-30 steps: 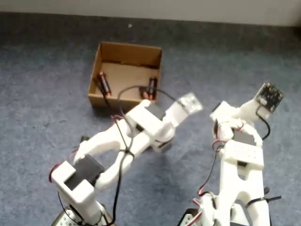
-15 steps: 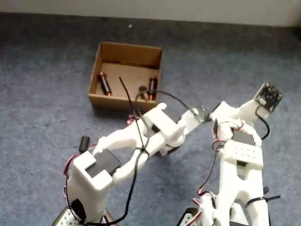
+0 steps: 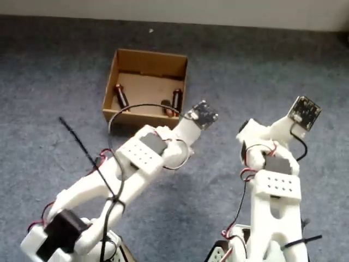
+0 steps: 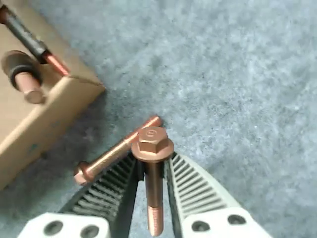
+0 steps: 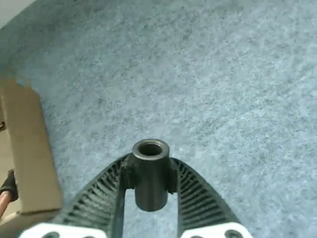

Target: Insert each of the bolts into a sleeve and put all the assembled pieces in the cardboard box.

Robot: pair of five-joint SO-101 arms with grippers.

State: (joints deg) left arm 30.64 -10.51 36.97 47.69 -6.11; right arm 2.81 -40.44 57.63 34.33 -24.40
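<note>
The left gripper [image 4: 153,159] has its ribbed fingers [image 4: 190,181] pinched on a copper bolt [image 4: 154,198]. They hold the shank just under the hex head, which sits at the fingertips, while the threaded end runs back between the fingers; how far the bolt tilts out of the jaw plane is hard to judge from this angle. The right gripper [image 5: 150,166] is clamped across the barrel of a dark sleeve [image 5: 150,186], whose open bore faces out past the fingertips. Both parts look like rigid metal, small but dense, and smooth enough to twist or slide in the ribbed pads if pushed off-axis. The bolt is best held on the plain shank near the head, leaving the thread free. The sleeve is best held mid-barrel, as it is now, so the bore stays clear. Beyond the left fingertips a second bolt [image 4: 115,152] lies on the grey carpet [image 4: 237,74], near the corner of the cardboard box [image 4: 47,116]. Inside the box, assembled pieces [image 4: 24,74] already rest on the floor. From above, the box [image 3: 146,56] sits ahead of the left arm, and the right arm stands well apart from it.
</note>
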